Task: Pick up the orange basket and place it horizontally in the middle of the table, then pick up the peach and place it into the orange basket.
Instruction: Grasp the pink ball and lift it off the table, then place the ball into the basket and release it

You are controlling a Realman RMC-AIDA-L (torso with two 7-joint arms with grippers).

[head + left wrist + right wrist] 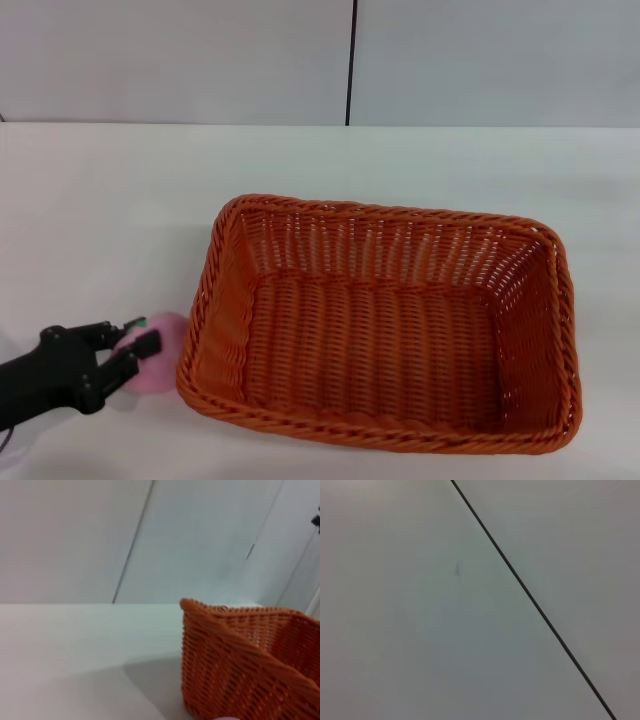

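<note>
The orange basket (385,214) lies lengthwise across the middle of the white table (100,210), open side up and with nothing inside. Its woven corner (235,660) fills the lower right of the left wrist view. The pale-pink peach (166,368) rests on the table, right against the basket's front-left corner. My left gripper (134,350) reaches in from the lower left, its black fingers closed around the peach's left side. The right gripper just shows at the upper right edge of the left wrist view.
A grey-white wall with a dark vertical seam (351,60) runs behind the table's far edge. The right wrist view holds only that wall and seam (530,595). Bare tabletop lies left of and behind the basket.
</note>
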